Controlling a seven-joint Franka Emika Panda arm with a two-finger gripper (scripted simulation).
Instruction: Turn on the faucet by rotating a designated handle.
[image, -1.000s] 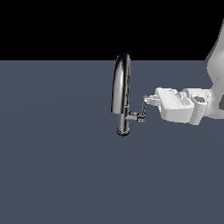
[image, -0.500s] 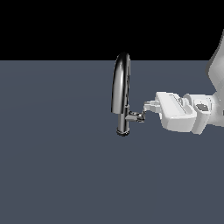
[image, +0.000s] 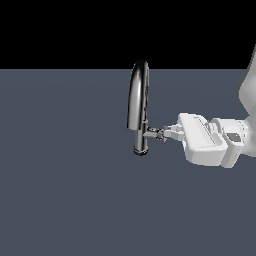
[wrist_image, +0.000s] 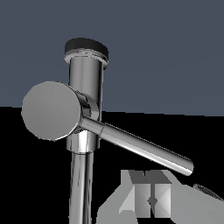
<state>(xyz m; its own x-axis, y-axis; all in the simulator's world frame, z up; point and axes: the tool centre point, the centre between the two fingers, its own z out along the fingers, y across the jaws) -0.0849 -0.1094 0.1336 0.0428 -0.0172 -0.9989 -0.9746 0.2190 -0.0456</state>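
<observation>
We count one arm (image: 235, 142), one faucet (image: 139, 107) standing upright on the floor, one gripper (image: 172, 133) and one handle (image: 156, 134) projecting from the faucet body toward the gripper. We judge the contact step underway; fingertips meet the handle, finger spacing indeterminate. Next: push the lever about its stub.

Faucet (image: 138, 107) shiny chrome, dark reflections; handle (wrist_image: 140, 148) chrome; gripper (image: 174, 133) white; surface (image: 65, 175) plain slate-blue; backdrop black.

pincer (image: 170, 132) tips too small, arm (image: 247, 90) cropped
</observation>
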